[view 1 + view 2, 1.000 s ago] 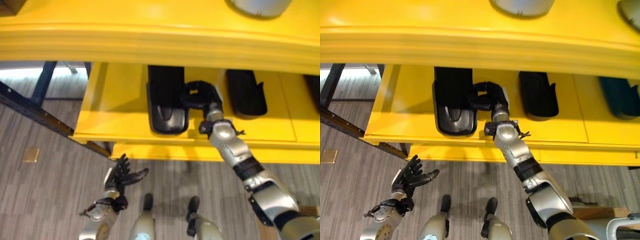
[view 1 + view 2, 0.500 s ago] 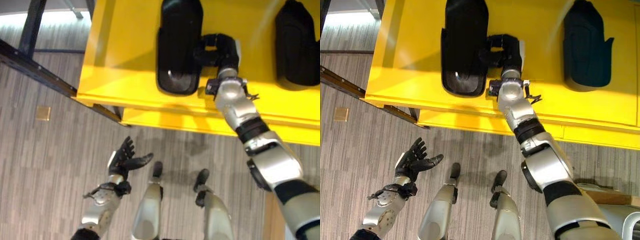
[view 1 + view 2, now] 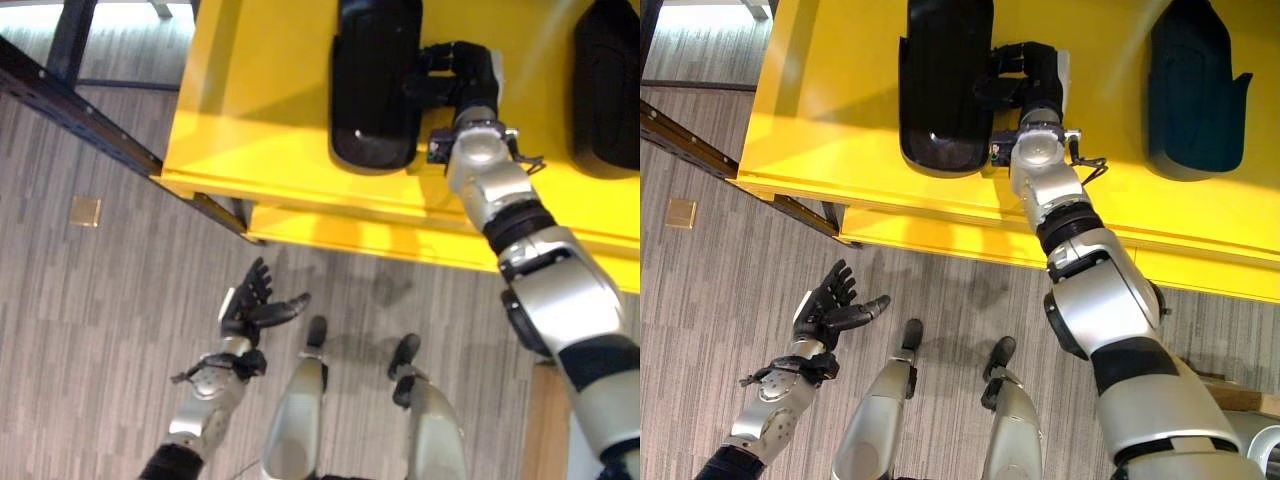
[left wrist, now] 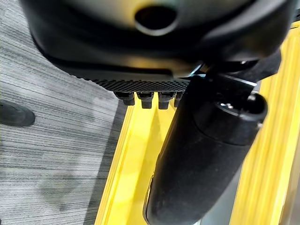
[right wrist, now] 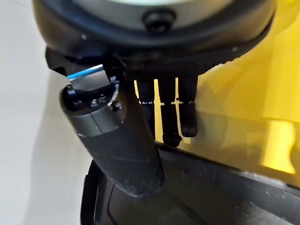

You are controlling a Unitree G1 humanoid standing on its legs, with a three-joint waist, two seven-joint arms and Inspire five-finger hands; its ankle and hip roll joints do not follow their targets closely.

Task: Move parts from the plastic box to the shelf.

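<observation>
A yellow shelf (image 3: 250, 120) is seen from above, its flat painted surface lit unevenly, with a brighter band near the front lip and a darker wedge of shadow towards the left edge. A second yellow ledge (image 3: 350, 235) is seen just below and in front of the lip. On the shelf a long black part (image 3: 375, 85) lies lengthwise, its rounded end (image 3: 372, 150) close to the front edge. A second dark part (image 3: 1195, 85) lies well apart to the right on the same surface.

The right hand (image 3: 1025, 80) is placed on the shelf just beside the right flank of the black part, fingers (image 3: 995, 90) curled towards its side. In the right wrist view the fingers (image 5: 171, 115) are seen bent down over the part's upper edge and the thumb (image 5: 122, 140) laid against the black body (image 5: 197, 187), so the part is taken to be grasped.

The left hand (image 3: 250, 308) is held low over the floor, well clear of the shelf, palm inward with fingers spread and nothing in it; in the left wrist view the thumb (image 4: 201, 154) stands out against the shelf's yellow edge (image 4: 126, 159).

The floor (image 3: 90, 330) is covered in grey striped planks; a small tan square (image 3: 85, 210) is set in it at left. A dark metal frame bar (image 3: 80, 110) runs diagonally beneath the shelf's left corner.
</observation>
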